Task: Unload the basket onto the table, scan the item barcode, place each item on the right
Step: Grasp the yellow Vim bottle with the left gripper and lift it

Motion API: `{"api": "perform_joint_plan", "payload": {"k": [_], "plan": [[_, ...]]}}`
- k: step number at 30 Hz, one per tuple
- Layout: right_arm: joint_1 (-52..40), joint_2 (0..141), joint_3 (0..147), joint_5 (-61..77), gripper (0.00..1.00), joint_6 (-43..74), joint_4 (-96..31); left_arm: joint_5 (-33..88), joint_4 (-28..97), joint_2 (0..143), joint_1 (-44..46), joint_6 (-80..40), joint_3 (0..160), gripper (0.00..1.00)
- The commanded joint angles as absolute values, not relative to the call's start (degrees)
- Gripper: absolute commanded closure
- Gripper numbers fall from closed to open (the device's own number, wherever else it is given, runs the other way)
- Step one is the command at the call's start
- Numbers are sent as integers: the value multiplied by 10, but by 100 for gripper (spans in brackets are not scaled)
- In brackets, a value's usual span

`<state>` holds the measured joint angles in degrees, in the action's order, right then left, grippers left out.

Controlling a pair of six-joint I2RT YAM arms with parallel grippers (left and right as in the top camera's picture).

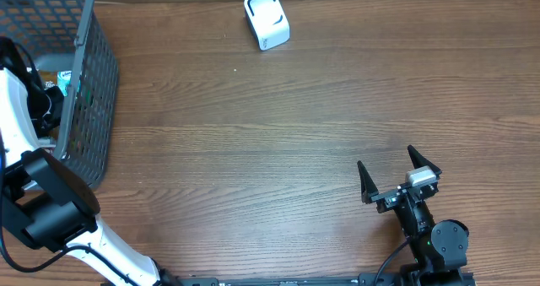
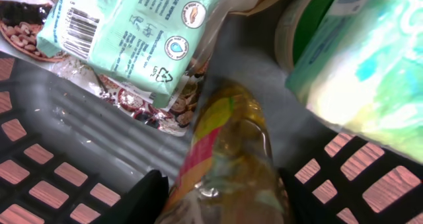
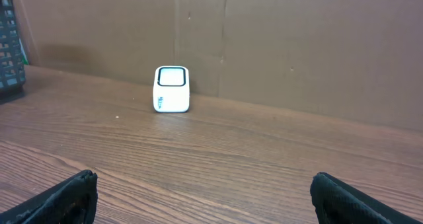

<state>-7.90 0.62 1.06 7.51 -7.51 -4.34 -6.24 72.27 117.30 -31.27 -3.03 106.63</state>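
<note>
Inside the basket (image 1: 94, 92), upper left, the left fingers (image 2: 149, 201) flank a glossy bottle (image 2: 231, 138). Whether they grip it I cannot tell. It may slip or snag the crowding packets (image 2: 125, 32). The right fingers (image 1: 366, 183) gape wide, lower right.

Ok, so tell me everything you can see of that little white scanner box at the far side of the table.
The scanner is a small white box with rounded corners, plastic by the look of it. The upper part of its front face has a pale window framed by a dark line, and below that is a small blue marking, too small to read. It stands upright on the wooden table, near the far edge and close to the brown backdrop. From overhead it sits slightly askew. Only the table touches it.
</note>
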Motion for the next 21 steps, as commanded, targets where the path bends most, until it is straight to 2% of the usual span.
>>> {"api": "perform_joint_plan", "payload": {"k": [1, 3, 7, 13, 21], "plan": [[-77, 2, 4, 76, 0, -76, -42, -58, 731, 1160, -316, -35, 1106, 60], [-77, 2, 4, 76, 0, -76, -42, -58, 740, 1152, -316, -43, 1136, 64], [-77, 2, 4, 76, 0, -76, -42, -59, 754, 1131, -316, -70, 1209, 79], [-77, 2, 4, 76, 0, -76, -42, -47, 756, 1086, -314, -117, 1316, 83], [-77, 2, 4, 76, 0, -76, -42, 63, 699, 1006, -299, -141, 1396, 83]]}}
